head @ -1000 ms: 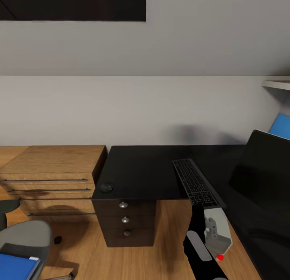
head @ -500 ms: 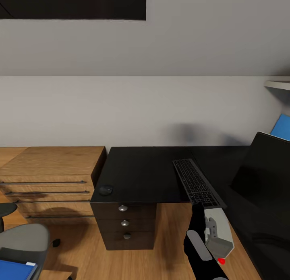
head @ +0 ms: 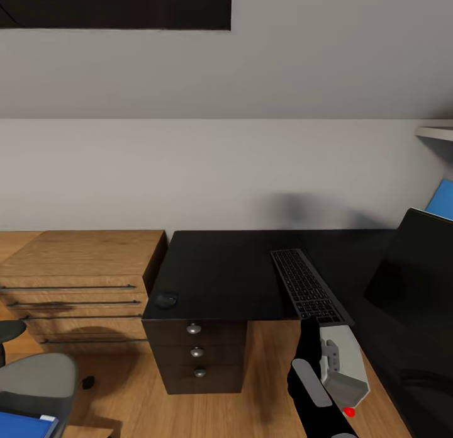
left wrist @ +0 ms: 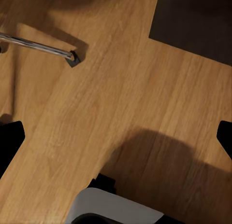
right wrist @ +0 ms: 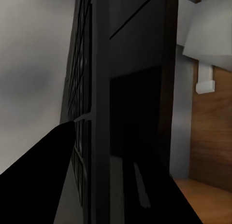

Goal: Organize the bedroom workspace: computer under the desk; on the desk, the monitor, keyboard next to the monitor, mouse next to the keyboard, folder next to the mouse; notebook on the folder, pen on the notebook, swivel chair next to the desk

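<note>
Keyboard [head: 308, 286] is held just above the glossy black desk [head: 220, 271], its near end hanging at the front edge, and your right gripper [head: 311, 328] is holding that end. In the right wrist view the fingers [right wrist: 43, 175] are sitting on either side of the keyboard's [right wrist: 89, 98] edge, one dark finger on the key side; it is clamped. Mouse [head: 167, 299] is resting at the desk's front left corner, above the black drawers [head: 196, 353] with silver knobs. Monitor [head: 415, 262] is standing at the right, black front facing you. Computer [head: 343, 369] is showing below the desk edge beside your right arm, on the wooden floor [left wrist: 125, 89]. Swivel chair [head: 38, 378] is sitting at lower left, well apart from the desk, with the blue folder [head: 22, 425] on its seat. Left fingers [left wrist: 10, 139] are hanging wide open over the floor, holding nothing. Light wooden cabinet [head: 82, 262] is touching the desk's left side.
</note>
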You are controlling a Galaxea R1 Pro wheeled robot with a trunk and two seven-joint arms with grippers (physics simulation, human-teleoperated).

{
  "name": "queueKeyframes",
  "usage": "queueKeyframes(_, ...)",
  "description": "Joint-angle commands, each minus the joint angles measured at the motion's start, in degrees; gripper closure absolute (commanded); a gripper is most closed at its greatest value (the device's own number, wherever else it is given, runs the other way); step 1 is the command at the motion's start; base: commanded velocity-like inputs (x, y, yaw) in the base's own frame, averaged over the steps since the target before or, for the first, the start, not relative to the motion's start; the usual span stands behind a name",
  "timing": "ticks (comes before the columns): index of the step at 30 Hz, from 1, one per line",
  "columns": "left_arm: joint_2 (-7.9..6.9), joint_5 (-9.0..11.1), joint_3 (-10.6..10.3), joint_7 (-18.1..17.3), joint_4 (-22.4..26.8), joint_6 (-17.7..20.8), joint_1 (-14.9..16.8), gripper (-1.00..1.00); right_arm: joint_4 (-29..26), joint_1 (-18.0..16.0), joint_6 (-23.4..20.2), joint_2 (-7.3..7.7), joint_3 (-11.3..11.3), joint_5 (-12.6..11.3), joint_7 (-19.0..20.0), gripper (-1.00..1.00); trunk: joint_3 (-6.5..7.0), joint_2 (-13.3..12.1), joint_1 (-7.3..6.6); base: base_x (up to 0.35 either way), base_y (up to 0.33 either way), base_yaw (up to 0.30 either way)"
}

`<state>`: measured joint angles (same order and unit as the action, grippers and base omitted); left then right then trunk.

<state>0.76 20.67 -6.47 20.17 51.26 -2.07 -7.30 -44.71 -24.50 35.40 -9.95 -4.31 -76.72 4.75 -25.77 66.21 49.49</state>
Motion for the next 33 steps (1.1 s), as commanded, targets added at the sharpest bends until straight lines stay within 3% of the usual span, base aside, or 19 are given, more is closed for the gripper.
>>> queueKeyframes(1, -0.01, 0.6, -0.2, 0.3, 0.1, -0.2, 0.0, -1.0, 1.8, 0.0, 0.0, -0.05, -0.1, -2.8, 0.3, 1.0, -0.05, 0.0, 0.02, 0.026, 0.023, 0.0)
queueKeyframes(28, 0.03, 0.6, -0.2, 0.3, 0.0, -0.2, 0.0, -1.0, 1.8, 0.0, -0.1, -0.05, 0.0, -2.8, 0.3, 1.0, -0.05, 0.0, 0.02, -0.006, 0.025, 0.0)
queueKeyframes(29, 0.03, 0.6, -0.2, 0.3, 0.0, -0.2, 0.0, -1.0, 1.8, 0.0, -0.1, -0.05, 0.0, -2.8, 0.3, -1.0, -0.05, 0.0, 0.02, 0.0, 0.0, 0.0)
queueKeyframes(33, 0.03, 0.6, -0.2, 0.3, 0.0, -0.2, 0.0, -1.0, 1.8, 0.0, -0.1, -0.05, 0.0, -2.8, 0.3, -1.0, -0.05, 0.0, 0.02, 0.0, 0.0, 0.0)
